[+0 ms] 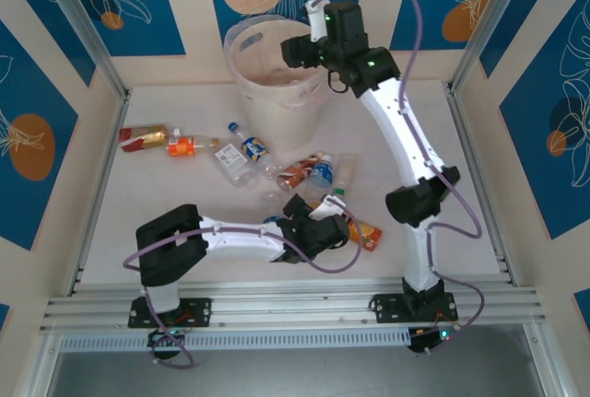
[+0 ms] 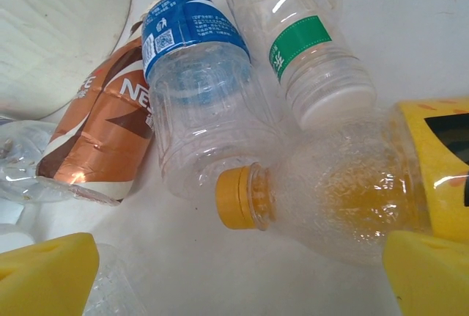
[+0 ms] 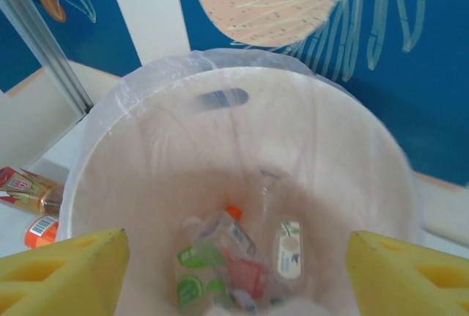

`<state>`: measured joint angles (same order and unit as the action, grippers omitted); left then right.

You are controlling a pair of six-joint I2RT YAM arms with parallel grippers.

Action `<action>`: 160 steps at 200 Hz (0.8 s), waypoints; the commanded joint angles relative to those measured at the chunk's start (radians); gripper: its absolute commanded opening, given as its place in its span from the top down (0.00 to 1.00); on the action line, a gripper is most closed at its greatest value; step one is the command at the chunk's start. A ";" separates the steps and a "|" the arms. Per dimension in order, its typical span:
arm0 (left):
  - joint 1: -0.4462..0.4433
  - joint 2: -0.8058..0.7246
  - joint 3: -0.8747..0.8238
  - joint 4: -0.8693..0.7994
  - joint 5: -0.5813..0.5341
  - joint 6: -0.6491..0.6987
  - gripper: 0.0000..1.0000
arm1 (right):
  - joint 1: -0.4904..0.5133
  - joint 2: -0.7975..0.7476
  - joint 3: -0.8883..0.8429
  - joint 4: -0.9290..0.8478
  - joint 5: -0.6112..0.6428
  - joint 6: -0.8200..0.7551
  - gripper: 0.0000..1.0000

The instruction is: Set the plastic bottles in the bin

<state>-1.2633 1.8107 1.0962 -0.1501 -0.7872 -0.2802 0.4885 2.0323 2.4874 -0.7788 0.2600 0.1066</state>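
Over the bin (image 1: 277,111), right claw (image 1: 300,47) hangs released, pads wide apart, nothing held. Several bottles (image 3: 227,265) lie at the bin's bottom. On the near side of the bin, on the tabletop (image 1: 157,194), left claw (image 2: 234,279) is spread open low over orange-capped bottle (image 2: 344,199), which lies on its side, ungripped. Blue-label bottle (image 2: 198,111) and green-label bottle (image 2: 308,59) lie just beside it, toward the bin. It looks empty: probably light, thin-walled, easily dented, slick, prone to rolling. Best hold is likely across the labelled body, not the tapered neck.
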 commanded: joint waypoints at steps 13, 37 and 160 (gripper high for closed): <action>-0.002 -0.046 -0.029 -0.007 -0.023 -0.005 0.01 | -0.054 -0.267 -0.393 -0.033 0.074 0.169 0.20; -0.003 -0.045 -0.034 -0.005 -0.024 -0.001 0.01 | -0.082 -0.502 -0.725 0.003 0.098 0.259 0.18; -0.004 -0.085 -0.065 -0.026 0.003 -0.027 0.01 | -0.165 -1.118 -1.579 -0.286 -0.061 0.618 0.16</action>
<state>-1.2633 1.7618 1.0458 -0.1501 -0.7864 -0.2832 0.3248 0.9665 0.9718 -1.0016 0.2752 0.6647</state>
